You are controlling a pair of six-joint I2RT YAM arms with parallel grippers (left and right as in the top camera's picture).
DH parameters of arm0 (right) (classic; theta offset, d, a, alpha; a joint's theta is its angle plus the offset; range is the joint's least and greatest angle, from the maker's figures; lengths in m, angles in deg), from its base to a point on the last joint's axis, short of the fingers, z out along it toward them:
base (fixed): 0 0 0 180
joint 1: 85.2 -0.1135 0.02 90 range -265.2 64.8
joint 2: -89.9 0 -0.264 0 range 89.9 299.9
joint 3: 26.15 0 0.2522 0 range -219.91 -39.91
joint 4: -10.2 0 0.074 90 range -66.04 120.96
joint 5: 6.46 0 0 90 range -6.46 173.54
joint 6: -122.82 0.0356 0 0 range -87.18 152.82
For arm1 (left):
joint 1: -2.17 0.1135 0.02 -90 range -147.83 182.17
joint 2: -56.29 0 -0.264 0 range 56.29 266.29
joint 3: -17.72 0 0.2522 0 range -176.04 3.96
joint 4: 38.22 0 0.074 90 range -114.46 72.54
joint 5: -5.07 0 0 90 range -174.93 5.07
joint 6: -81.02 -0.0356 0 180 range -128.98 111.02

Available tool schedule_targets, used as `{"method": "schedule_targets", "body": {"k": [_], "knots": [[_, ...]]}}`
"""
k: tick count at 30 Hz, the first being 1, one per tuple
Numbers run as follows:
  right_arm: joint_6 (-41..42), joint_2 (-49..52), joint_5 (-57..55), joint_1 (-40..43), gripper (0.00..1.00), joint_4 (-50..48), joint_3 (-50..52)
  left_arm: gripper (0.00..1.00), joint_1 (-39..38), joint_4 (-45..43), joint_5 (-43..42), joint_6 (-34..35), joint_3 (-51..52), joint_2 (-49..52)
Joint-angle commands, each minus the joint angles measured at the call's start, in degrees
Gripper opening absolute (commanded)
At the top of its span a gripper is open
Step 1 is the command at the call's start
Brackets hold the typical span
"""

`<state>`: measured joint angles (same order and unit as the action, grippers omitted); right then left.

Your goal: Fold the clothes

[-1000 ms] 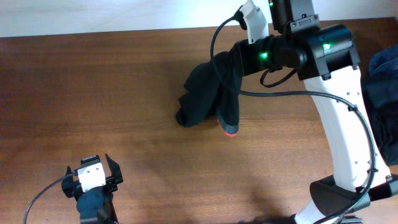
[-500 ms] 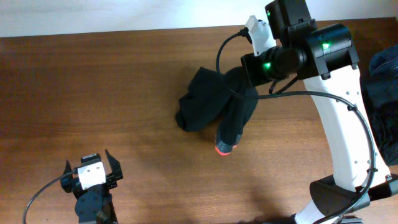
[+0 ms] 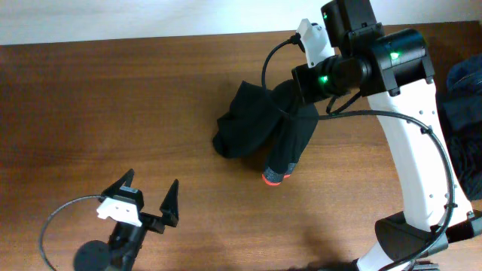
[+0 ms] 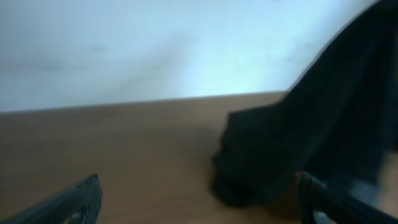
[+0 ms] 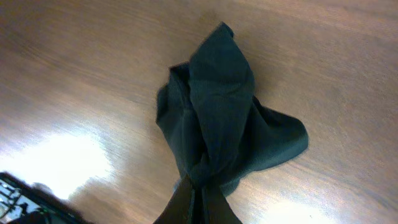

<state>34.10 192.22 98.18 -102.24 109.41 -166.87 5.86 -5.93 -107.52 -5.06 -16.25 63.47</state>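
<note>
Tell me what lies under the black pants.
Only the wooden table shows around the pants, held up at one end by the right hand. Whatever the fabric covers is hidden.

L end effector (image 3: 151, 181) wide open; R end effector (image 5: 196, 200) clamped shut.

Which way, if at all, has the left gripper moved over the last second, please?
Yes: the left gripper has swung forward and to the right across the table, toward its far edge.

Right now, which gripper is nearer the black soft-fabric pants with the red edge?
Right. The right gripper is shut on the bunched black soft-fabric pants; the left gripper sits open toward the wooden table's near-left corner, well apart from them.
</note>
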Motion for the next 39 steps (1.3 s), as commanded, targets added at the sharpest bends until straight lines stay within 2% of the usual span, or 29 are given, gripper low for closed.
{"method": "schedule_targets", "body": {"k": [1, 7, 11, 13, 18, 21, 23, 25, 29, 32, 39], "knots": [[0.24, -0.57, 4.74, -0.22, 0.04, -1.64, -0.63, 1.0, -0.26, 5.49, -5.97, 2.25, -11.15, 8.63], [4.15, -0.57, 6.43, -0.22, 0.04, -5.35, -0.63, 0.99, -0.31, 20.46, -14.84, 2.05, -28.3, 29.68], [4.17, -0.57, 9.53, -0.22, 0.04, -8.7, -0.63, 1.0, -1.33, 27.63, -21.27, 2.08, -35.54, 41.75], [4.44, -0.57, 11.5, -0.22, 0.04, -10.73, -0.63, 0.99, -2.95, 27.3, -25.18, 2.08, -36.59, 46.49], [6.78, -0.57, 12.07, -0.22, 0.04, -14.49, -0.63, 0.99, -7.34, 18.36, -35.85, 2.14, -36.57, 56.54], [7.26, -0.57, 12.2, -0.22, 0.04, -15.02, -0.63, 0.99, -10.08, 15.41, -36.46, 2.14, -36.59, 60.46], [7.43, -0.57, 12.17, -0.22, 0.04, -15.39, -0.63, 1.0, -12.79, 14.47, -34.21, 2.12, -36.57, 62.66], [7.72, -0.57, 12.15, -0.22, 0.04, -15.93, -0.63, 0.99, -16.11, 14.4, -28.3, 2.86, -36.57, 64.28], [9.79, -0.57, 12.15, -0.22, 0.04, -18.05, -0.63, 0.99, -23.65, 13.81, -7.39, 9.29, -36.57, 65.72], [11.61, -0.57, 12.2, -0.24, 0.04, -19.43, -0.63, 0.99, -30.12, 10.27, 5.62, 11.67, -36.54, 66.66], [11.74, -0.57, 12.2, -1.46, 0.04, -20.28, -0.63, 0.99, -42.47, 0.24, 22.49, 11.89, -36.52, 71.78]]}}
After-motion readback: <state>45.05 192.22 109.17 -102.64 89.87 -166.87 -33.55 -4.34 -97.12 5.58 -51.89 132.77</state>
